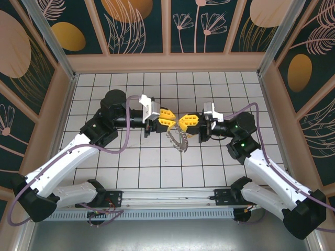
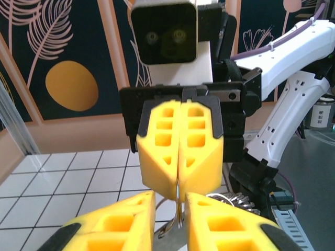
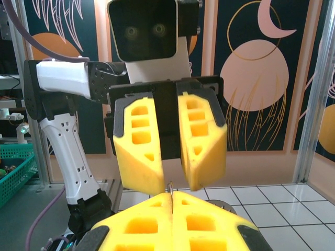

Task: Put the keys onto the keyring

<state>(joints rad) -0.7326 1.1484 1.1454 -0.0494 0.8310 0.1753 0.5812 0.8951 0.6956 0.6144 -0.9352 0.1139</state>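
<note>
Tiled white table, leaf-print walls behind. Overhead, my left pincer and right pincer met tip to tip mid-table. The keyring sat tilted just beside them on the near side. Left wrist view showed the right fingers pressed together on a thin metal strip, edge-on; couldn't tell if it was the key. Right wrist view showed the left fingers apart. From the left wrist, the strip stood in that gap.
</note>
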